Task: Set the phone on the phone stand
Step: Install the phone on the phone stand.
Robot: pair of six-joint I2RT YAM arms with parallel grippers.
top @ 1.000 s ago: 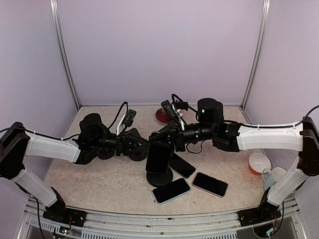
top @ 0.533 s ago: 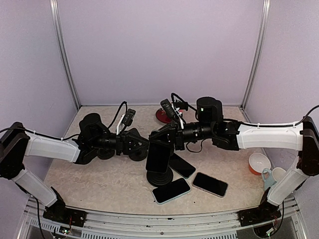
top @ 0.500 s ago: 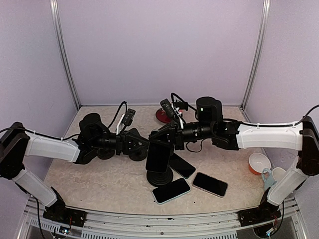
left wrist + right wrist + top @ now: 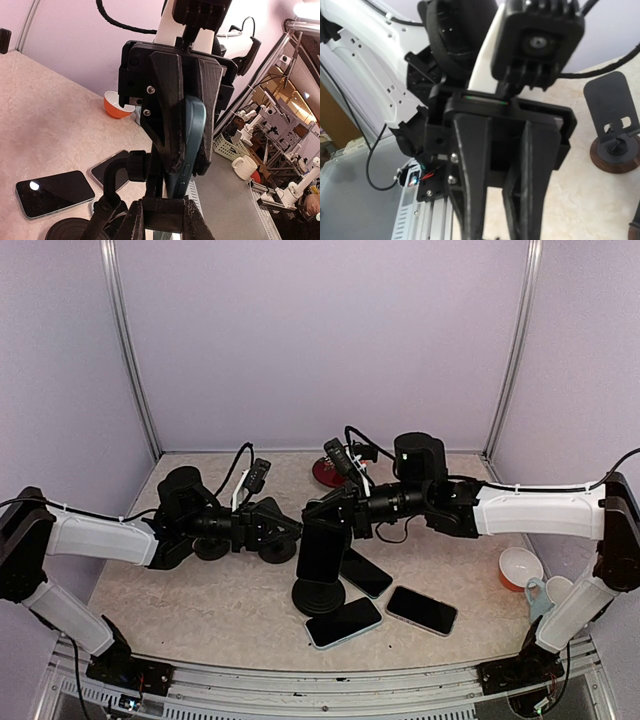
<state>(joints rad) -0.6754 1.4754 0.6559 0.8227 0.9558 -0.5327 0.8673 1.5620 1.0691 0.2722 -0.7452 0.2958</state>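
A dark teal phone [image 4: 322, 552] stands upright over the black phone stand [image 4: 318, 597], which has a round base. In the left wrist view the phone [image 4: 192, 135] is pinched edge-on between the fingers of my right gripper [image 4: 326, 520], which comes down from above. My left gripper [image 4: 292, 530] reaches in from the left. In its own view the left gripper [image 4: 165, 212] is shut on the black holder block of the stand [image 4: 115, 185]. In the right wrist view my right gripper [image 4: 502, 220] points down and the phone is mostly hidden behind its fingers.
Three more phones lie flat beside the stand's base [image 4: 365, 573] [image 4: 343, 622] [image 4: 421, 610]. A second stand on a wooden base [image 4: 615, 135] and a red object [image 4: 325, 473] are at the back. An orange bowl [image 4: 520, 567] and mugs [image 4: 550, 590] are at the right.
The phone and both grippers have barely moved, and the phone stands about as upright as before. Both grips are unchanged.
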